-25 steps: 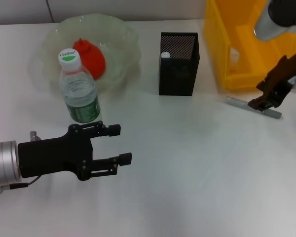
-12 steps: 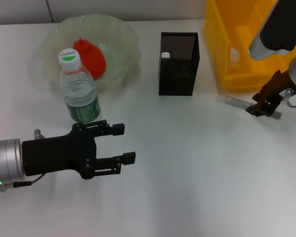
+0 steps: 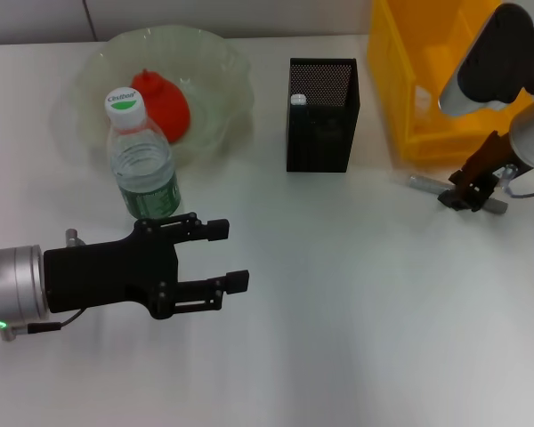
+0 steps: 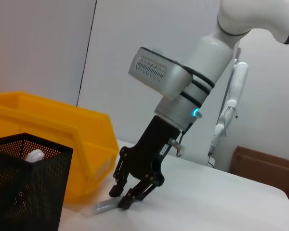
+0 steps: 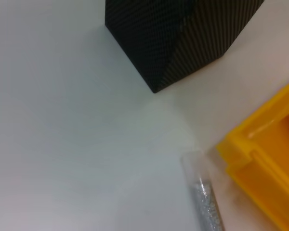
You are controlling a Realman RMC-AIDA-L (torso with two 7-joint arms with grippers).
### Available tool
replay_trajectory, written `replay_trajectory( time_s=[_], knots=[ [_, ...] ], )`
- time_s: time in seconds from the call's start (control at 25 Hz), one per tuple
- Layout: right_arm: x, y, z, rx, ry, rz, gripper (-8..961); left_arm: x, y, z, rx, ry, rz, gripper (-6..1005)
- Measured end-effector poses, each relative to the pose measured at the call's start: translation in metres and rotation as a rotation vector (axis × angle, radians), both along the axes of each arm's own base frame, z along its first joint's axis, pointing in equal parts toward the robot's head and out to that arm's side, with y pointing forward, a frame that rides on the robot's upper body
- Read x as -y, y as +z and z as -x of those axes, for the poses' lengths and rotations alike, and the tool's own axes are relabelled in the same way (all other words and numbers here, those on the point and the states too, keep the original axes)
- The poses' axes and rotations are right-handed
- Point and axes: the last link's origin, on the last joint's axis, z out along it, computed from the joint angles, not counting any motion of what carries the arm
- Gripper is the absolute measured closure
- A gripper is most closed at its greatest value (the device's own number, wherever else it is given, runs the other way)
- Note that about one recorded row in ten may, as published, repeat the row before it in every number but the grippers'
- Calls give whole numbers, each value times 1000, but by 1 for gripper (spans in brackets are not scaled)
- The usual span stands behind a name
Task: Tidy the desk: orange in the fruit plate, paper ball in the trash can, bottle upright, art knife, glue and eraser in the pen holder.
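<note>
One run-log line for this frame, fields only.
right gripper: on art knife by trash can | left gripper: open, idle | bottle: upright | orange: in fruit plate

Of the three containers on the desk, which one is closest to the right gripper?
The yellow trash can. The right gripper works just in front of it, over a grey stick, while the black mesh pen holder and green fruit plate sit farther toward the robot's left.

Left claw point(image 3: 224, 256) black on a silver wrist with green light; right claw point(image 3: 464, 193) black, white-grey arm.
</note>
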Motion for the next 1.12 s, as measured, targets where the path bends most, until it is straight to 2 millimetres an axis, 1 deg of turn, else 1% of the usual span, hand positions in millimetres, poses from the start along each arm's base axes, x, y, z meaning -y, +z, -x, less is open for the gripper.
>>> replay_trajectory(
  time_s=[0.04, 0.4, 0.48, 0.52, 0.56, 0.6, 0.68, 0.72, 0.76, 0.84, 0.88, 0.92, 0.96, 1.0, 1.08, 1.12],
  knots=[
    [0, -1, -1, 1, 1, 3, 641, 0, 0, -1, 1, 0, 2, 244],
    [1, -2, 0, -7, 0, 14, 772, -3, 0, -3, -1, -1, 3, 244],
    [1, -1, 3, -30, -5, 12, 801, -3, 0, -2, 0, 0, 1, 244],
    [3, 4, 10, -89, -18, 12, 816, -3, 0, -2, 0, 2, -1, 244],
    [3, 4, 10, -89, -18, 12, 816, -3, 0, -2, 0, 2, -1, 244],
    [5, 8, 15, -134, -26, 16, 816, -3, 1, -2, 1, 3, -2, 244],
    [9, 24, 29, -250, -34, 22, 816, -3, 1, -1, 4, 4, -2, 244],
    [14, 45, 43, -416, -47, 25, 816, -2, 2, -1, 5, 4, -3, 244],
    [14, 45, 43, -416, -47, 25, 816, -2, 2, -1, 5, 4, -3, 244],
    [17, 66, 51, -604, -55, 17, 817, -2, 2, -1, 5, 5, -4, 244],
    [18, 79, 54, -728, -48, 11, 817, -2, 3, -1, 6, 2, -4, 244],
    [16, 93, 55, -930, -25, -8, 817, -1, 3, -2, 14, -4, 1, 244],
    [16, 93, 55, -930, -25, -8, 817, 0, 4, -3, 18, -7, 3, 244],
    [14, 95, 54, -1027, -5, -21, 817, 0, 4, -3, 21, -10, 4, 244],
    [9, 90, 48, -1152, 52, -78, 817, 0, 5, -4, 23, -12, 2, 244],
    [4, 69, 40, -1222, 151, -178, 818, 0, 5, -4, 25, -14, 2, 244]
  ],
)
